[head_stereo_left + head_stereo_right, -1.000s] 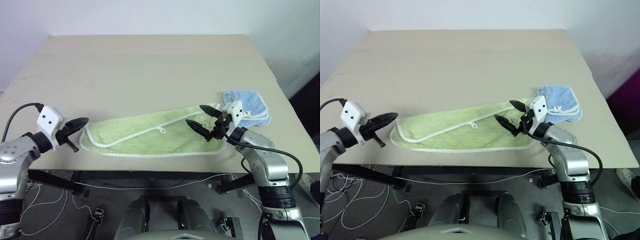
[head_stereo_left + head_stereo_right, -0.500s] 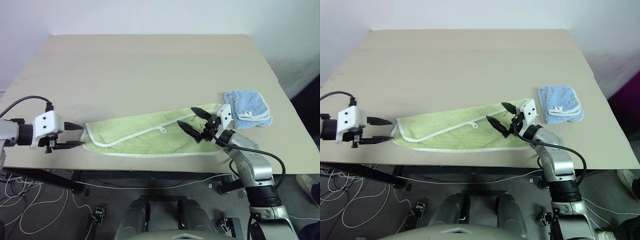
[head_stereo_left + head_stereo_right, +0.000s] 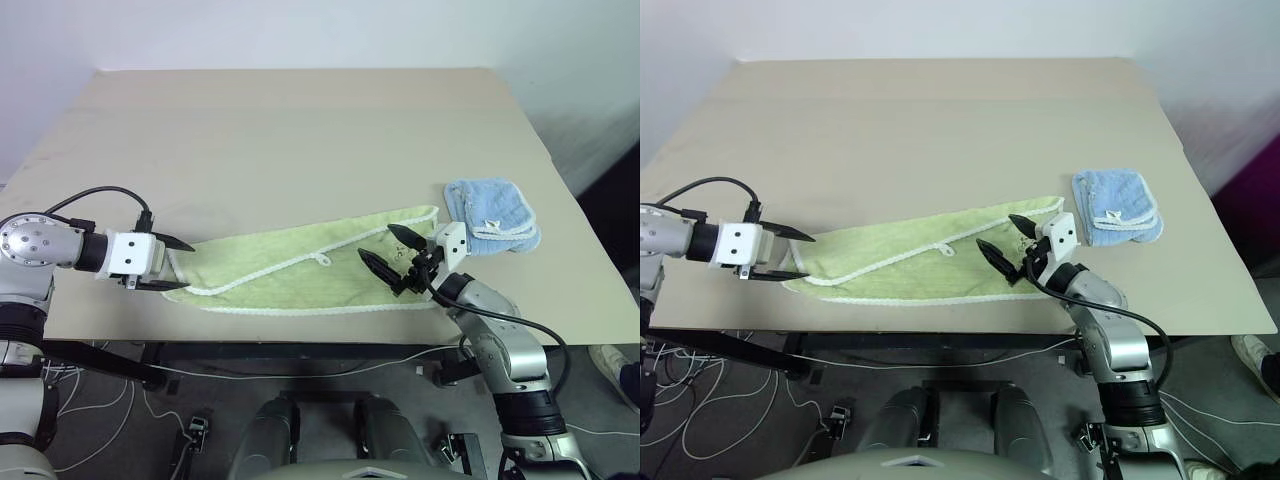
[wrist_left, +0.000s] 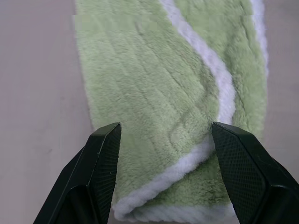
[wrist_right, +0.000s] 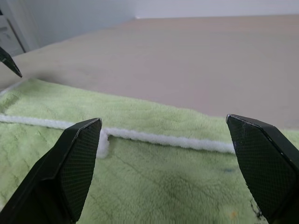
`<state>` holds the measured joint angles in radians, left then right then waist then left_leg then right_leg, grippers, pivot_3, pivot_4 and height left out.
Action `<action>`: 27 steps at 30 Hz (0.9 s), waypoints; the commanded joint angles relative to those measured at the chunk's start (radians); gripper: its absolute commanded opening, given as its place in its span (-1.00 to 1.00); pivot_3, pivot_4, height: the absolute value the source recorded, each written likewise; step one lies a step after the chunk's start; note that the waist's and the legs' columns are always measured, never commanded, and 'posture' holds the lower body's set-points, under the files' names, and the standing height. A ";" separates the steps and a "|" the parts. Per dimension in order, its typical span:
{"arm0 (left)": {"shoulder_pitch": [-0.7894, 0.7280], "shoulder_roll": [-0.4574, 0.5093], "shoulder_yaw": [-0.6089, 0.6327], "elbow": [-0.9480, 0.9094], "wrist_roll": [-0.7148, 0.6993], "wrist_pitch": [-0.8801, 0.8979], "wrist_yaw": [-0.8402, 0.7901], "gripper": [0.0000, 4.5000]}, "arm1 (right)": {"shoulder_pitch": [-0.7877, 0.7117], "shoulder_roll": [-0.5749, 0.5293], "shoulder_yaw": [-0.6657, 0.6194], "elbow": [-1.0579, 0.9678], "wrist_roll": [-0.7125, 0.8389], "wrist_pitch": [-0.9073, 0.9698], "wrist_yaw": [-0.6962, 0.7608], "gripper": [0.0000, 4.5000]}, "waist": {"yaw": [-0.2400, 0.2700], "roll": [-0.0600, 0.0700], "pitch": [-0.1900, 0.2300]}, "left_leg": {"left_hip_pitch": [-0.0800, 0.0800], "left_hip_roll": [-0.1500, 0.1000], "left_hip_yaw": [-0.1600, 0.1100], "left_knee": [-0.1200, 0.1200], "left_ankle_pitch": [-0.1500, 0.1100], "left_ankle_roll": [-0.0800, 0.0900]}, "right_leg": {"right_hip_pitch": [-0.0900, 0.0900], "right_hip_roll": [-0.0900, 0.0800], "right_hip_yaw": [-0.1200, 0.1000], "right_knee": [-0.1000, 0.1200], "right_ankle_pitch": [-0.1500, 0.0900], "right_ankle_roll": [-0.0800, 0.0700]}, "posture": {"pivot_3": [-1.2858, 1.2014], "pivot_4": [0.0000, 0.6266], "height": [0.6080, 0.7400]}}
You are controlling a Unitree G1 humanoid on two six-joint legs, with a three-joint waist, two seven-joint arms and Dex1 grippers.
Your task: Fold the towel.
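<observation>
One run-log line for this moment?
towel: folded lengthwise, flat on table | left gripper: open at its left end | right gripper: open over its right end | blue towel: aside

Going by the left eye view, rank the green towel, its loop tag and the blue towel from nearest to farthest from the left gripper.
1. Green towel: its end lies between the left gripper's fingers.
2. Loop tag: mid-towel, further right.
3. Blue towel: far right of the table.

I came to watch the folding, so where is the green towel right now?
In the head views the towel lies stretched along the table's near edge, between the open left gripper and open right gripper, beside the blue towel.
</observation>
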<state>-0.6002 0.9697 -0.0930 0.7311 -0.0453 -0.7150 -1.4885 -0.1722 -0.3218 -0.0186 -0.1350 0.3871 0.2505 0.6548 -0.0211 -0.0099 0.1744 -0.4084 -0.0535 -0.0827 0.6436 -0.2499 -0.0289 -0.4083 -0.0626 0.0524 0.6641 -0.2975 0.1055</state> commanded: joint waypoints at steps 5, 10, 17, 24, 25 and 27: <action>-0.016 0.022 -0.006 0.034 -0.004 -0.063 -0.018 0.43 | 0.009 -0.005 -0.018 -0.071 0.020 0.004 -0.014 1.00 | 0.003 0.000 0.000 | 0.000 0.000 0.000 0.001 0.000 0.000 | 0.001 0.000 0.000 0.000 0.000 0.000 | 0.03 -0.52 1.00; 0.001 0.014 -0.008 0.018 0.008 -0.085 0.012 0.43 | 0.006 -0.001 -0.009 -0.071 0.020 0.010 -0.017 1.00 | 0.002 0.000 0.000 | 0.000 0.000 0.000 0.002 0.000 0.000 | 0.001 0.000 0.000 0.000 0.000 0.000 | 0.03 -0.52 1.00; -0.003 -0.005 -0.025 0.040 0.062 -0.180 0.108 0.43 | -0.005 -0.001 -0.006 -0.073 0.024 0.023 -0.014 1.00 | 0.003 0.000 0.000 | 0.000 0.000 0.000 0.002 0.000 0.000 | 0.001 0.000 0.000 0.000 0.000 0.000 | 0.03 -0.52 1.00; 0.001 -0.001 -0.062 0.057 0.072 -0.248 0.128 0.25 | -0.007 -0.002 -0.002 -0.073 0.026 0.028 -0.014 1.00 | 0.002 0.000 0.000 | 0.000 0.000 0.000 0.002 0.000 0.000 | 0.001 0.000 0.000 0.001 0.000 0.000 | 0.03 -0.52 1.00; 0.001 -0.001 -0.063 0.059 0.073 -0.250 0.134 0.15 | -0.008 -0.002 -0.002 -0.074 0.027 0.029 -0.014 1.00 | 0.002 0.000 0.000 | 0.000 0.000 0.000 0.002 0.000 0.000 | 0.001 0.000 0.000 0.001 0.000 0.000 | 0.03 -0.52 1.00; 0.002 0.001 -0.069 0.062 0.073 -0.255 0.139 -0.15 | -0.007 -0.003 -0.002 -0.076 0.028 0.030 -0.014 1.00 | 0.002 0.000 0.000 | 0.000 0.000 0.000 0.002 0.000 0.000 | 0.001 0.000 0.000 0.001 0.000 0.000 | 0.03 -0.52 1.00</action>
<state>-0.5960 0.9569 -0.1656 0.7921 0.0260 -0.9521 -1.3614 -0.1668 -0.3244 -0.0168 -0.1626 0.3980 0.2832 0.6393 -0.0189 -0.0101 0.1743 -0.4084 -0.0536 -0.0829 0.6455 -0.2501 -0.0284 -0.4075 -0.0624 0.0521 0.6648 -0.2975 0.1056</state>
